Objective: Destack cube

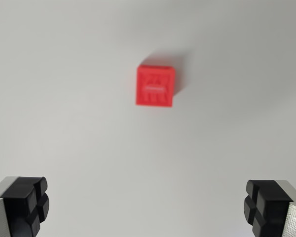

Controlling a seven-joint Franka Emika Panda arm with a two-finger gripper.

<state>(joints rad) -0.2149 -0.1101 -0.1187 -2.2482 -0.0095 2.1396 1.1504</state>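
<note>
The red cube [156,86] looks light, rigid plastic, though blurred. The tool [146,207] gapes wide, empty; grip its flat opposite sides ahead.

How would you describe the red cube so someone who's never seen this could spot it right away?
Start from the plain white surface that fills the wrist view. The red cube sits slightly above the middle, well away from the open gripper whose black fingertips frame the bottom corners. It is the only coloured thing in view, bright red with a ridged pattern on its top face.
</note>
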